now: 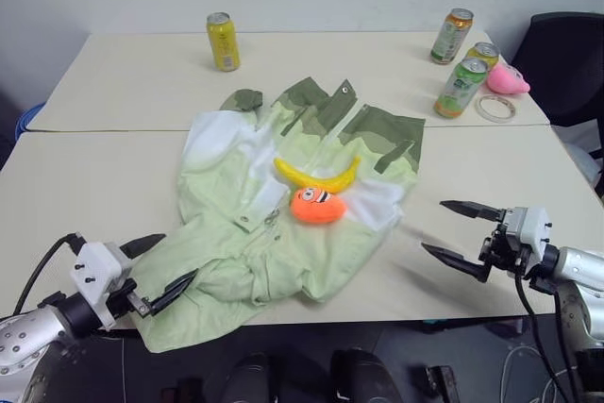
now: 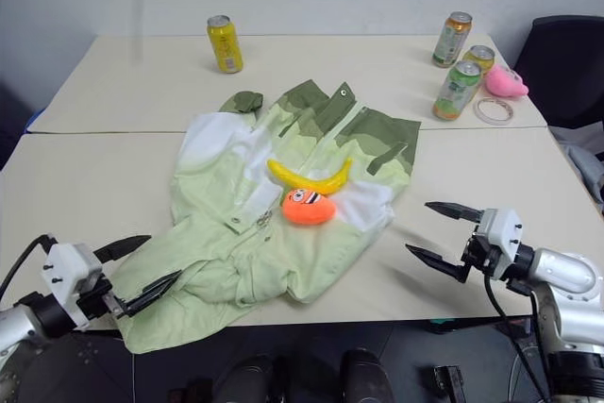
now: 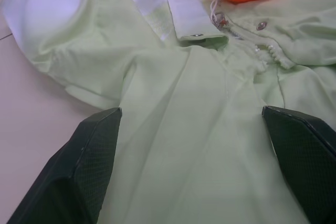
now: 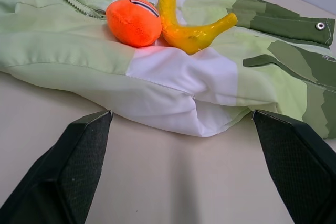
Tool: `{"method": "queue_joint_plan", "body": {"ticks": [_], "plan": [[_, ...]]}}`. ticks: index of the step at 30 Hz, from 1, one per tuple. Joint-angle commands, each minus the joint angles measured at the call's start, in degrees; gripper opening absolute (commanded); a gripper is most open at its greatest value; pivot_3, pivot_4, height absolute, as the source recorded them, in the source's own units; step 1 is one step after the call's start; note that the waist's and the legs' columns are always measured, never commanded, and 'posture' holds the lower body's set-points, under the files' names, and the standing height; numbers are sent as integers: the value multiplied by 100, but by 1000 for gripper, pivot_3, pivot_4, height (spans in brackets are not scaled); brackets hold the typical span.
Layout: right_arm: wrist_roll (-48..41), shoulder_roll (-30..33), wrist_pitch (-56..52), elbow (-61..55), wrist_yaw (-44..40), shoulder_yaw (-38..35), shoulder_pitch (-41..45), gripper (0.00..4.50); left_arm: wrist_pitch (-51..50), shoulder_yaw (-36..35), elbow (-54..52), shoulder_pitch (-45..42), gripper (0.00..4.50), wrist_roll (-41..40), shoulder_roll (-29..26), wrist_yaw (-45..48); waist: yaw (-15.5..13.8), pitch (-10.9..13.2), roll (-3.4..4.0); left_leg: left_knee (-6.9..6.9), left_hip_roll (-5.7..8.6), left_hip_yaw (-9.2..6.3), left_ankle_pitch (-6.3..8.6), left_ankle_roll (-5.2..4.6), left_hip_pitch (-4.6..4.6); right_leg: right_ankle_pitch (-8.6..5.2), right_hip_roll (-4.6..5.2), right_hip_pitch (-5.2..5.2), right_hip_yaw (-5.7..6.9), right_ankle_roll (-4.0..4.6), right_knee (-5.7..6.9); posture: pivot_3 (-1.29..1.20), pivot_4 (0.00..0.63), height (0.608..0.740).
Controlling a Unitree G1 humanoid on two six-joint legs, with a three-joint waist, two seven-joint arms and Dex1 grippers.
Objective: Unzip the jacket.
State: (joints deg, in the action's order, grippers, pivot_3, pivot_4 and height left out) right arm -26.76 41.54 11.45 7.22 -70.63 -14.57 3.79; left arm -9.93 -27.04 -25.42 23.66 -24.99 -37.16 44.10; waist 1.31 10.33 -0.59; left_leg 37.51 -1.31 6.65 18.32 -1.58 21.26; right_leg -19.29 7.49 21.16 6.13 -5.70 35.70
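Nearest, we list the left gripper [image 1: 159,269], matte black tapered fingers spread apart over the hem; the right gripper [image 1: 461,232], jaws likewise wide, holding nothing, above the bare beige tabletop [image 1: 491,158]; between them we record the crumpled light-green fabric jacket [image 1: 236,243] with white panels, olive patches and metal snaps, lying mid-table; on it a fuzzy orange plush toy [image 1: 317,206] touching a glossy curved yellow banana [image 1: 316,175]; farther, a yellow cylindrical can [image 1: 223,41], three more cans [image 1: 461,87], a pink plush [image 1: 507,79], a tape ring [image 1: 495,108].
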Motion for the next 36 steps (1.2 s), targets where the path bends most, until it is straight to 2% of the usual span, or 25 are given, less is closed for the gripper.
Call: {"method": "queue_joint_plan", "body": {"ticks": [1,4,8,13,18,22,26,29,32,36], "plan": [[9,-5,200,-98,-45,-38,-1,4450,112,-148,55,-36,4500,-10,-25,46,5,0,0,0,0,0,0,0,0,0,0,0,-1,0,0,0,150,740],[9,-35,163,-112,24,26,119,4450,-97,-229,-10,-95,4500,-345,-3,90,9,0,0,-1,-1,0,0,1,-1,0,0,1,0,0,1,0,150,740],[-30,-72,25,-169,59,111,267,4450,-944,-548,-190,-121,4500,-1735,-91,400,21,0,0,-2,-3,0,0,2,0,0,0,5,-1,0,5,0,150,740],[-362,-232,-626,-562,323,217,668,4450,-1096,-616,-286,-241,4500,-1822,-203,416,19,1,1,4,-2,-2,-1,3,0,0,0,2,0,0,6,0,150,740],[-687,-411,-1746,-1004,873,454,1531,4450,-1158,-715,-486,-327,4500,-2046,-54,197,33,3,6,2,-3,-2,-1,5,2,0,0,9,-2,0,11,0,150,740],[26,-449,-2428,-488,971,1331,2833,4450,-1129,-544,-450,-505,4500,-1952,137,17,46,5,9,3,-2,3,-4,7,5,0,-1,20,-6,0,18,0,150,740],[957,-695,-2532,570,751,2324,4078,4450,-1229,-165,-477,-707,4500,-1938,212,-65,34,5,9,4,0,1,-6,8,11,-1,-1,24,-2,2,23,0,150,740],[1636,-806,-2230,1354,536,2872,4682,4450,-1197,-3,-468,-842,4500,-1823,222,-136,32,5,9,20,1,0,-7,2,28,-1,0,32,0,2,25,0,150,740],[2606,-771,-1035,2519,209,3548,5352,4450,-1153,51,-451,-917,4500,-1715,199,-184,44,5,9,28,8,0,-4,-3,35,-1,3,32,1,1,29,0,150,740],[3035,-1058,-286,3617,-41,3778,5937,4450,-1154,133,-460,-961,4500,-1668,210,-158,73,5,9,32,8,1,-3,-6,40,0,2,31,3,-1,29,0,150,740]]}}
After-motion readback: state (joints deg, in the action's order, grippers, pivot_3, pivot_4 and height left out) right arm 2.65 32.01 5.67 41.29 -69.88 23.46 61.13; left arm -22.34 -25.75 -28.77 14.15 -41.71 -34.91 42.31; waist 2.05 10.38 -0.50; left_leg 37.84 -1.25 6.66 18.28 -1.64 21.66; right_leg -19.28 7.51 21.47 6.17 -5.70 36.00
